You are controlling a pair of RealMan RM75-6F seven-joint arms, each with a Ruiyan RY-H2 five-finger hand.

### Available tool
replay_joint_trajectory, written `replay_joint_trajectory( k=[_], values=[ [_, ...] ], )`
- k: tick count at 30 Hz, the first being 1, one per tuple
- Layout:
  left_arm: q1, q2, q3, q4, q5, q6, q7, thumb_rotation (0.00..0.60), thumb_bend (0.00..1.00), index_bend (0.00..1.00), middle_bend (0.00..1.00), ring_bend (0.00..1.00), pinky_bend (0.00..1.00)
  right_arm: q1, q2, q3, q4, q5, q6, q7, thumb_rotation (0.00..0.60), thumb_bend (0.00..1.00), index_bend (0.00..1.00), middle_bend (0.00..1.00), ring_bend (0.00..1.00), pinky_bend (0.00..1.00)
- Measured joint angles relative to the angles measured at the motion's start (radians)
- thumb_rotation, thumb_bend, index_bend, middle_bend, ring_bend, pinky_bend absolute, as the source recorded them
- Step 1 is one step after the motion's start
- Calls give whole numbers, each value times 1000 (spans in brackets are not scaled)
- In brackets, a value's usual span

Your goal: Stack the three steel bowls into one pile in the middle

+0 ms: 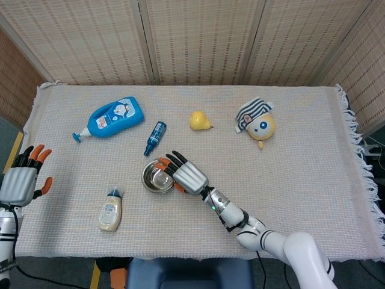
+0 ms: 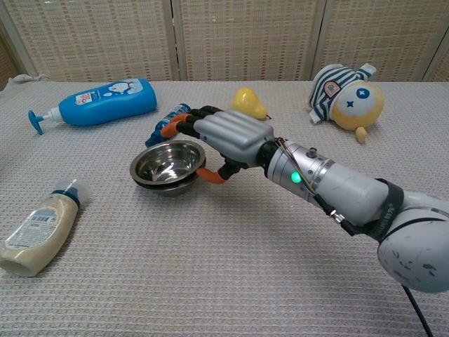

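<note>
Two steel bowls show, one nested in the other, left of the table's middle. The upper bowl (image 1: pixel 156 177) (image 2: pixel 167 160) sits tilted inside the lower bowl (image 2: pixel 160 185), whose rim shows beneath it. My right hand (image 1: pixel 186 175) (image 2: pixel 226 137) grips the upper bowl's right rim, fingers over the edge and thumb under it. A third bowl cannot be made out. My left hand (image 1: pixel 21 181) hovers open at the table's left edge, holding nothing, and is absent from the chest view.
A big blue pump bottle (image 1: pixel 112 118) (image 2: pixel 99 102) and a small blue bottle (image 1: pixel 155 138) (image 2: pixel 168 123) lie behind the bowls. A yellow pear (image 1: pixel 199 120) (image 2: pixel 249 104) and a plush toy (image 1: pixel 257 123) (image 2: pixel 349 95) sit further back right. A cream bottle (image 1: pixel 110 211) (image 2: pixel 36 230) lies front left.
</note>
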Motion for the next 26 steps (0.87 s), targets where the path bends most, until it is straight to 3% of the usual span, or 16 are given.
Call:
replay_joint_trajectory(
  k=[8, 16, 21, 26],
  values=[
    [7, 15, 14, -48, 12, -1, 36, 600, 407, 114, 29, 0, 149, -67, 143, -8, -208, 36, 37, -52, 600, 100, 0, 0, 0, 0],
    [32, 48, 50, -137, 35, 3, 74, 600, 408, 111, 29, 0, 146, -244, 467, -38, -579, 119, 128, -274, 600, 101, 0, 0, 0, 0],
    [95, 18, 94, -157, 85, 98, 80, 600, 408, 109, 27, 0, 139, -487, 658, -111, -741, 186, 331, -418, 600, 101, 0, 0, 0, 0],
    [139, -29, 116, -92, 118, 146, 88, 600, 413, 101, 15, 0, 135, -742, 796, -199, -838, 233, 545, -444, 600, 100, 0, 0, 0, 0]
  ],
)
